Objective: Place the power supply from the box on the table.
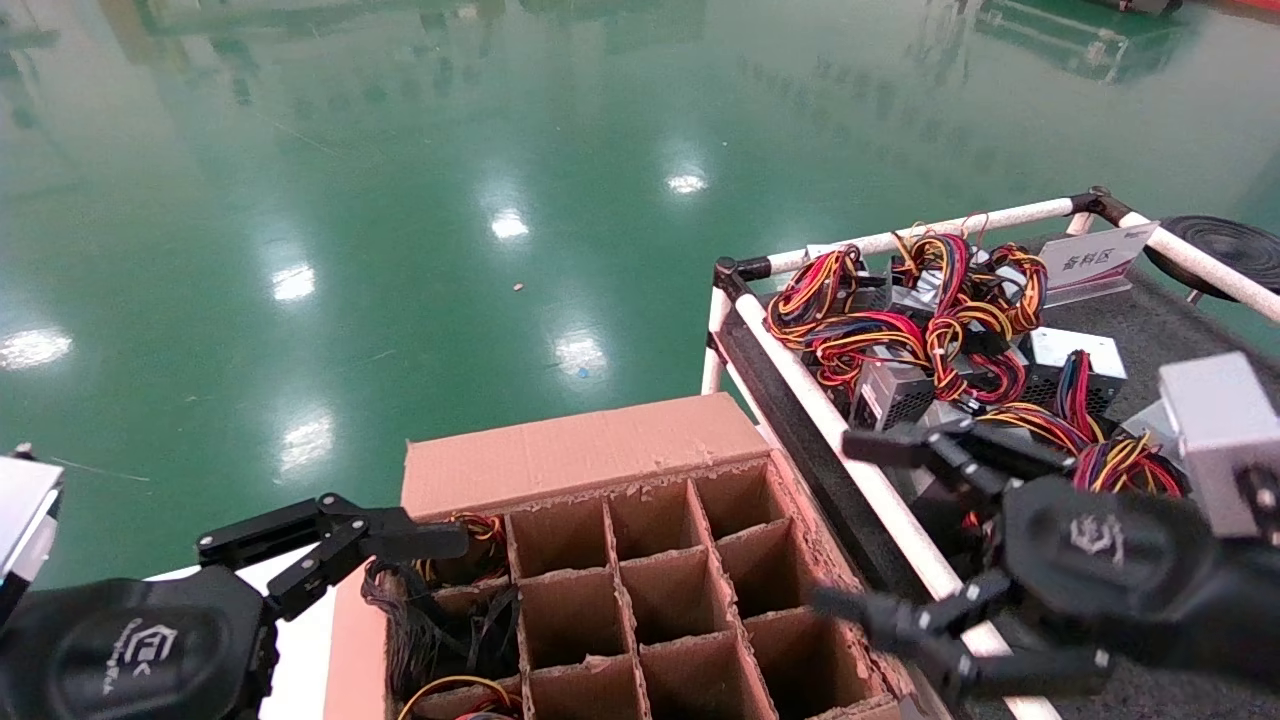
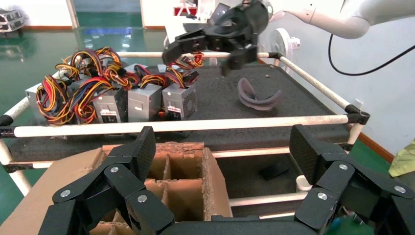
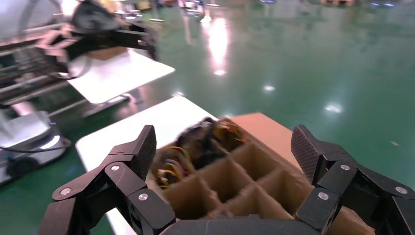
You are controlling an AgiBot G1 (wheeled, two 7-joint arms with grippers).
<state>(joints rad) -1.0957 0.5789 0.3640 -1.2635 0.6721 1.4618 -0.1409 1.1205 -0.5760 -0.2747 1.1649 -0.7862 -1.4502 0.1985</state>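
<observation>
Where the table (image 1: 1150, 310) ends, glossy green floor (image 1: 400, 200) spreads beyond.

A: Grippers' looks?
B: Left gripper (image 1: 345, 550) & right gripper (image 1: 880, 530): matte black, linkage-type fingers w/ silver screws at the joints. Finger pads (image 2: 145, 148) have a fine ribbed texture.
A: Markings?
B: White hexagon logo on each black wrist housing (image 1: 130, 645). Silver-grey block (image 1: 1222, 440) behind right wrist. Right arm (image 2: 342, 19) glossy white shell, black cable (image 2: 364, 63) hanging off it.
</observation>
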